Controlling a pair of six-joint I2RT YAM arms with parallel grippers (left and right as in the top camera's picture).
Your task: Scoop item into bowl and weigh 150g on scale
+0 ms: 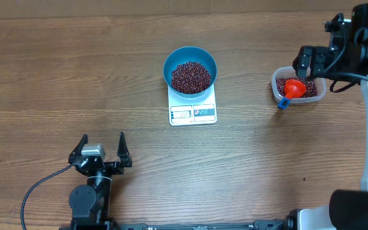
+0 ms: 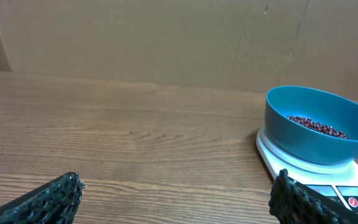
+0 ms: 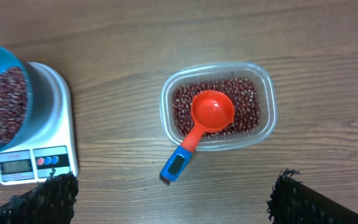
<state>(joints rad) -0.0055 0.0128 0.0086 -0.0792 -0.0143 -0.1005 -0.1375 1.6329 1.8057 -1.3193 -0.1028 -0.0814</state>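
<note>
A blue bowl (image 1: 190,69) holding dark red beans stands on the white scale (image 1: 193,112) at the table's centre; it also shows in the left wrist view as the bowl (image 2: 319,124) on the scale (image 2: 291,163). A clear tub (image 1: 298,89) of beans sits at the right, with an orange scoop (image 1: 292,87) resting in it, its blue handle hanging over the rim. From above, the right wrist view shows the tub (image 3: 218,106) and scoop (image 3: 211,112). My right gripper (image 3: 173,190) hovers open above the tub, holding nothing. My left gripper (image 1: 100,147) rests open near the front edge.
The scale's display (image 3: 15,165) and buttons face the front. Bare wooden tabletop (image 1: 75,76) lies all around. A cardboard wall (image 2: 166,37) backs the table. The right arm's body (image 1: 363,45) stands at the far right.
</note>
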